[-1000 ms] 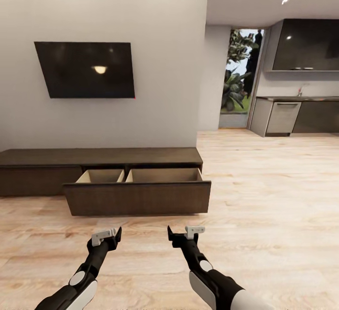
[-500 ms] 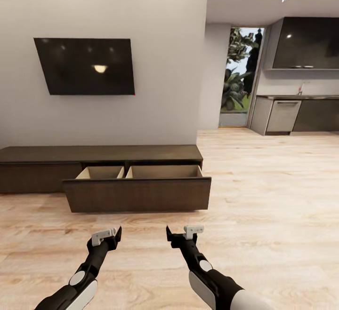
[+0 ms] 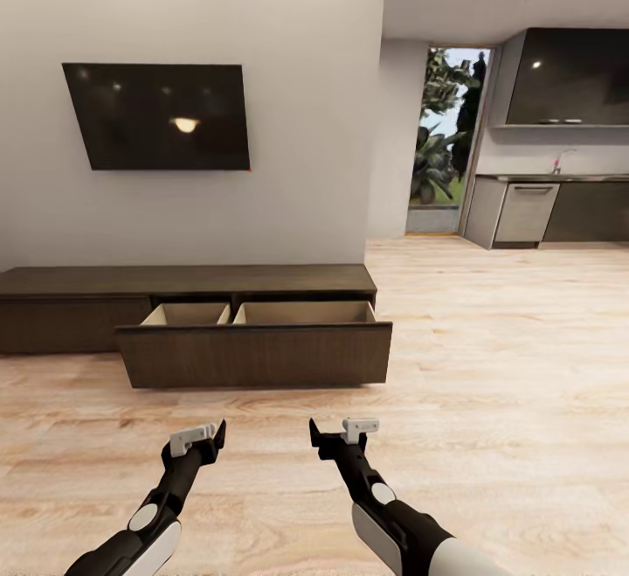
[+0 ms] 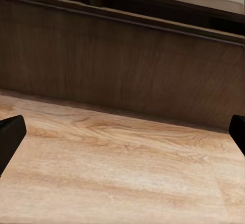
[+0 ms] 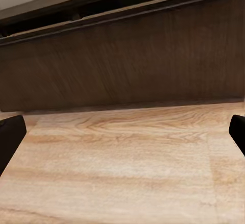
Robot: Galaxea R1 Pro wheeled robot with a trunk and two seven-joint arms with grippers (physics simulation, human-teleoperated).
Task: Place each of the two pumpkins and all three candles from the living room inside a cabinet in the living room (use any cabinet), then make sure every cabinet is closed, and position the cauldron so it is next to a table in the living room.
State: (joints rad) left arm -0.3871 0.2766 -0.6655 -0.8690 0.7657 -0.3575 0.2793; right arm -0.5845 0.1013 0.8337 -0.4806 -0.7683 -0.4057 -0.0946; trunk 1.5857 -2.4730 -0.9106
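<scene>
Against the far wall sits the cabinet — a long, low, dark-brown box with a flat top. Its wide drawer is pulled out toward the robot, and two pale spaces show inside it, side by side. I cannot see anything in them from this angle. Up on the wall over the cabinet hangs a big black TV. Light wood floor runs all the way from the near side to the far right, where a kitchen counter stands next to a tall window with green plants outside.

Near the robot, both arms reach forward over the floor, close to each other. The left gripper has its fingers spread apart and holds nothing. The right gripper is spread apart too, with nothing between its fingers. Both grippers hang above the boards, a little way back from the drawer front — not touching it. Each wrist view looks past two black fingertips at the dark wood drawer front and the floor under it.
</scene>
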